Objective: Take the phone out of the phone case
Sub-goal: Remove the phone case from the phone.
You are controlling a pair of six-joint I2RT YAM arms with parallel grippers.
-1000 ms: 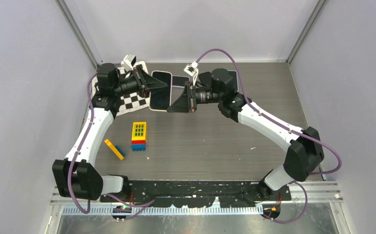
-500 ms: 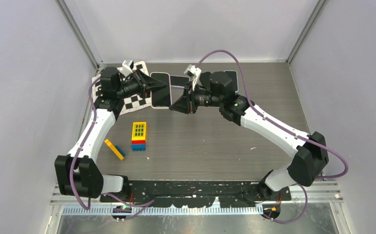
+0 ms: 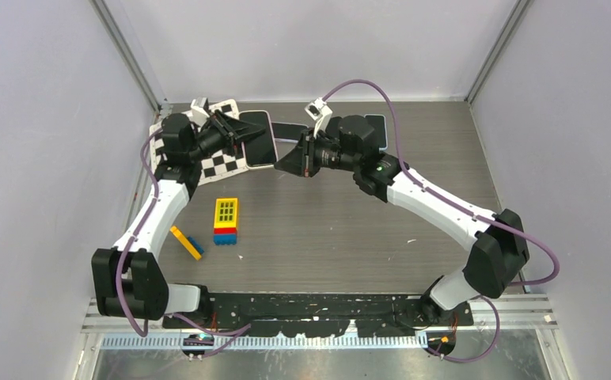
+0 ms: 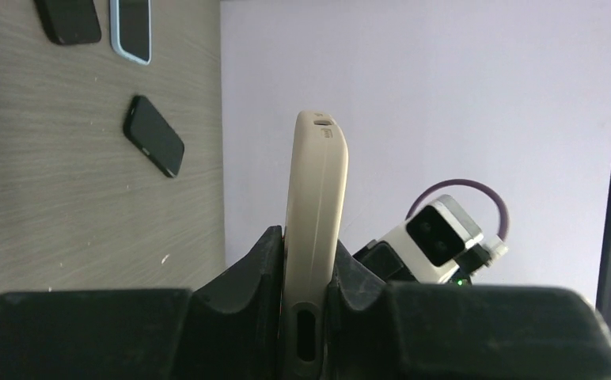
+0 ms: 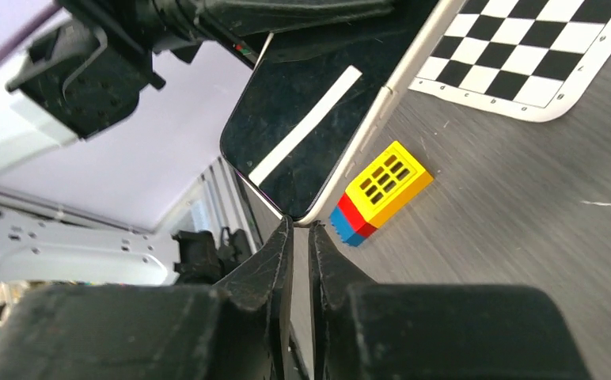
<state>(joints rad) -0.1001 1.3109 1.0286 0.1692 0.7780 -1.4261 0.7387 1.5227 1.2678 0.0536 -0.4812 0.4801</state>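
Left gripper (image 4: 310, 249) clamps phone case (image 4: 316, 190) end as anchor; right gripper (image 5: 300, 226), jaws narrow, nips its corner, prob. to peel it.

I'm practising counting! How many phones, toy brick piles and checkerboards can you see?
Phones: 5 (held phone, blue-cased phone, three black phones)
Brick piles: 2 (tall pile, flat pile)
Checkerboard: 1
Total: 8
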